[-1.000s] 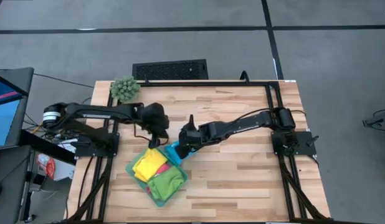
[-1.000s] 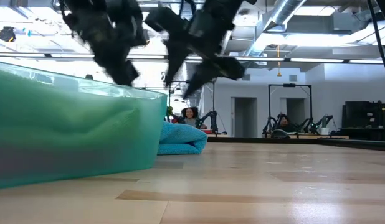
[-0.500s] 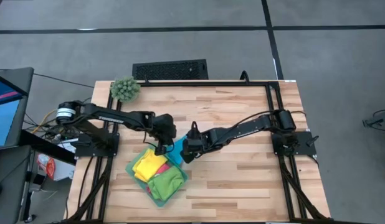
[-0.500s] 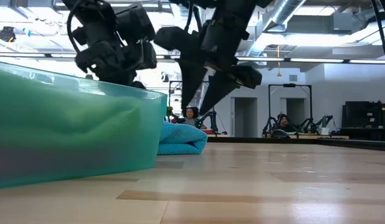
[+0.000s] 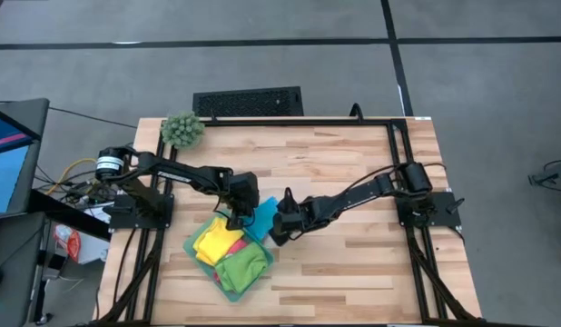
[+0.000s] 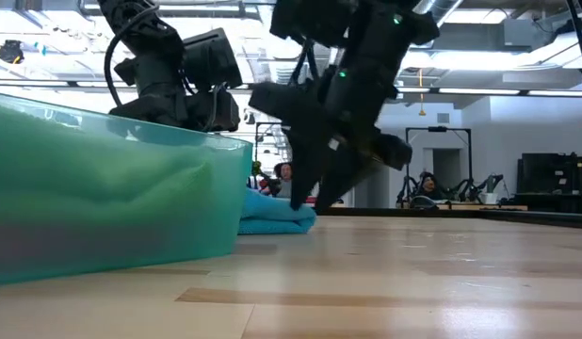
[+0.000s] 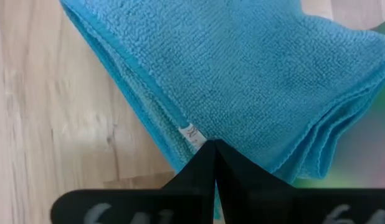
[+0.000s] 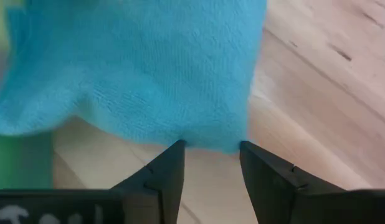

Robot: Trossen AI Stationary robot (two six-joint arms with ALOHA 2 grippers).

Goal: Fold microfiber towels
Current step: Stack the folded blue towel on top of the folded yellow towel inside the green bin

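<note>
blue towel [image 5: 263,214]: folded, on wood | yellow [image 5: 216,241], pink [image 5: 235,245], green [image 5: 241,267]: bunched together

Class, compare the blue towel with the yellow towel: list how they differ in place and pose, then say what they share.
Place: the blue towel lies on the bare table beside the tray; the yellow towel sits inside the tray.
Pose: the blue towel is folded in flat layers; the yellow towel looks loosely bunched.
Attention: both grippers, left and right, are at the blue towel; neither is at the yellow towel.
Shared: both are plain soft cloths.
</note>
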